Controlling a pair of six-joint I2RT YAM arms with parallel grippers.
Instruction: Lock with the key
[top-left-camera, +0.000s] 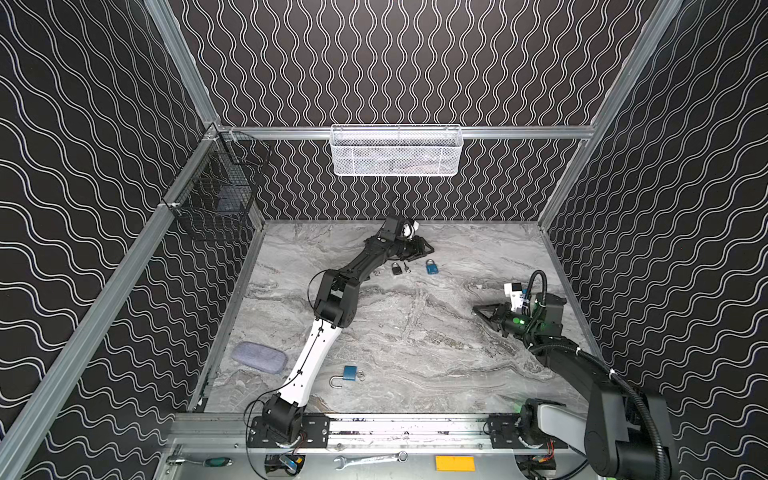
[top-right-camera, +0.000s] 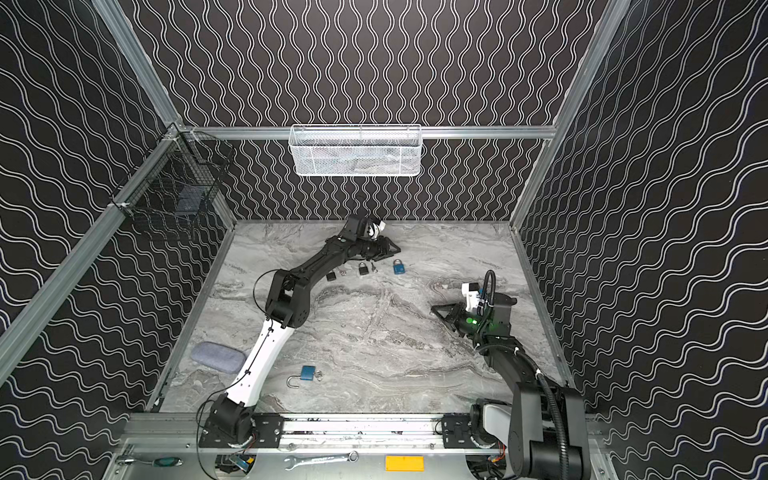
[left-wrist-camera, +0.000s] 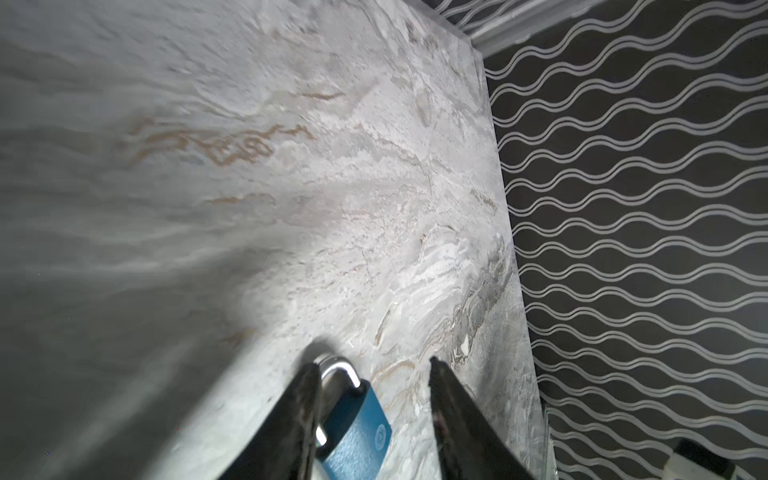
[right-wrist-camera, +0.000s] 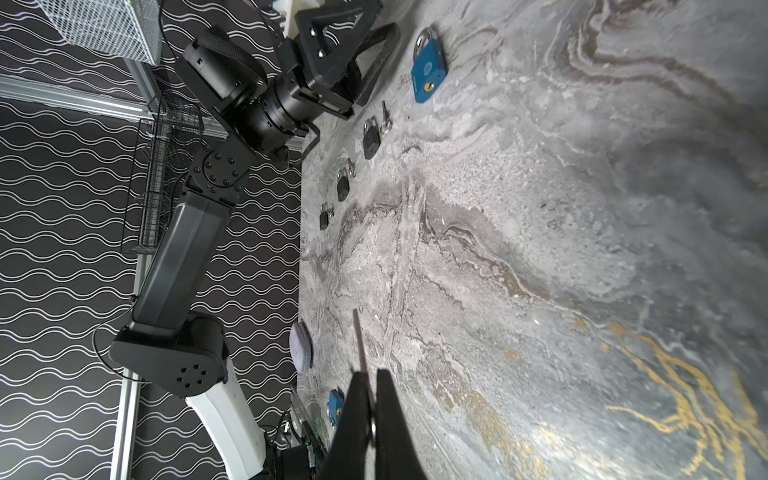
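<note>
A blue padlock (top-left-camera: 432, 267) (right-wrist-camera: 429, 77) lies flat on the marble table (top-left-camera: 415, 332) near the back wall, its shackle seated in the body. My left gripper (top-left-camera: 428, 249) (left-wrist-camera: 372, 362) hovers just behind it, open. In the left wrist view the padlock (left-wrist-camera: 357, 432) rests beside one finger (left-wrist-camera: 299, 415) and well apart from the other. My right gripper (top-left-camera: 476, 309) (right-wrist-camera: 370, 374) waits at mid-right, shut on the key (right-wrist-camera: 358, 340), whose thin blade sticks out past the fingertips.
Two black padlocks (right-wrist-camera: 371, 139) (right-wrist-camera: 343, 187), a smaller one (right-wrist-camera: 324, 218) and a loose key (top-left-camera: 406, 267) lie left of the blue one. An open-shackle blue padlock (top-left-camera: 347, 375) and a grey pad (top-left-camera: 259, 357) sit front left. Baskets (top-left-camera: 395, 151) (top-left-camera: 216, 195) hang on the walls.
</note>
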